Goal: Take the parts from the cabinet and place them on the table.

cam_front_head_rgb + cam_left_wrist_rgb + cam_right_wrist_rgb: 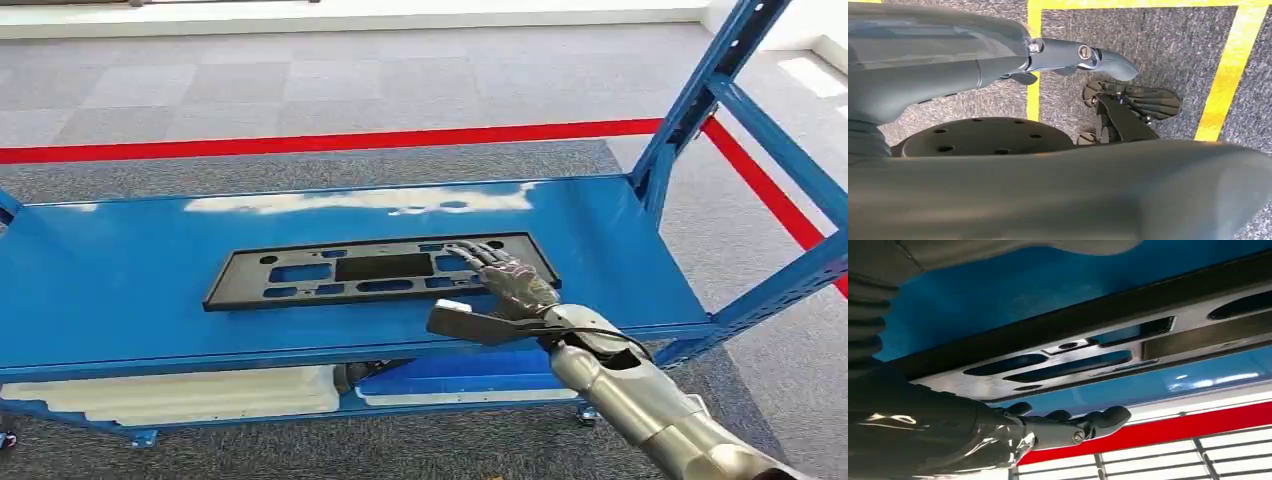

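Observation:
A flat black panel part (340, 270) with several cutouts lies lengthwise on the blue cabinet shelf (120, 270). My right hand (510, 285) reaches over the shelf's front edge, its fingers stretched out flat on the panel's right end and its thumb sticking out to the side, holding nothing. In the right wrist view the panel (1088, 335) runs close beside the straight fingers of my right hand (1063, 427). My left hand (998, 60) hangs over the carpet, its thumb straight and nothing in it.
White foam trays (180, 395) sit on the lower shelf. Blue uprights and a cross rail (700, 100) frame the cabinet's right end. A red line (300, 143) crosses the carpet behind it. Yellow floor lines (1228, 70) lie below my left arm.

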`<action>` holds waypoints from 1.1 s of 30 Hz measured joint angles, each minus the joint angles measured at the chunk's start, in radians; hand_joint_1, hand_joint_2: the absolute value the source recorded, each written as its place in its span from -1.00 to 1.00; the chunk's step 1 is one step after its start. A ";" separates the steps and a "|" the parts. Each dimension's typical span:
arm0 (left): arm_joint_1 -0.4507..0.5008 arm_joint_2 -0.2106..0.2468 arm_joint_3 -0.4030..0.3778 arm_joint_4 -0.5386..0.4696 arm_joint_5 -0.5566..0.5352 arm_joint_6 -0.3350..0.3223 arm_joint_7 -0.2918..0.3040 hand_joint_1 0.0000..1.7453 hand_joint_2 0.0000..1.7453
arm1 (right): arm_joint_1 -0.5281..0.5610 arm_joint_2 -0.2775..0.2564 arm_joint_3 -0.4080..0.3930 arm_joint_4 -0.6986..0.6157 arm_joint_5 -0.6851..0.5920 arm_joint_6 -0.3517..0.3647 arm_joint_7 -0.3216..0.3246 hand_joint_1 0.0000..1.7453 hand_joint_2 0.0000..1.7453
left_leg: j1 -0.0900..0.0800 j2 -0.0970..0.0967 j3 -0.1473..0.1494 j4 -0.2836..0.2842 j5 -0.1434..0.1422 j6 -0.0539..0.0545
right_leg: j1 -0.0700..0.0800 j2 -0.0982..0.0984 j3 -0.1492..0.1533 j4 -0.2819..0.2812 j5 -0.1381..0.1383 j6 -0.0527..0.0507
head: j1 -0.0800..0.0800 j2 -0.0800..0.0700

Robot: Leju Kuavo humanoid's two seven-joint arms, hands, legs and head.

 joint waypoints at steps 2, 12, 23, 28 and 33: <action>0.000 0.000 0.000 0.000 0.000 0.000 0.000 -1.00 -1.00 | -0.009 0.001 0.010 0.010 0.004 0.000 0.001 -1.00 1.00 | 0.000 0.000 0.000 0.000 0.000 0.000 | 0.000 0.000 0.000 0.000 0.000 0.000 | 0.000 0.000; 0.000 0.000 -0.001 0.000 -0.001 -0.005 0.000 -1.00 -1.00 | -0.038 0.002 0.042 0.066 0.057 -0.009 0.045 -1.00 1.00 | 0.000 0.000 0.000 0.000 0.000 0.000 | 0.000 0.000 0.000 0.000 0.000 0.000 | 0.000 0.000; -0.001 0.000 -0.002 0.000 -0.002 -0.010 -0.006 -1.00 -1.00 | -0.084 -0.021 0.045 0.143 0.191 -0.050 0.105 -1.00 1.00 | 0.000 0.000 0.006 0.000 0.000 0.000 | 0.000 0.000 0.005 0.000 0.000 0.000 | 0.000 0.000; -0.001 0.000 -0.002 0.000 -0.004 -0.010 -0.015 -1.00 -1.00 | -0.093 -0.042 0.039 0.182 0.288 -0.086 0.127 1.00 1.00 | 0.000 0.000 0.009 0.000 0.000 0.000 | 0.000 0.000 0.008 -0.001 0.000 0.000 | 0.000 0.000; -0.001 0.000 -0.002 0.000 -0.003 -0.008 -0.017 -1.00 -1.00 | -0.075 -0.053 0.024 0.192 0.357 -0.110 0.134 1.00 1.00 | 0.000 0.000 0.010 0.000 0.000 0.000 | 0.000 0.000 0.009 -0.001 0.000 0.000 | 0.000 0.000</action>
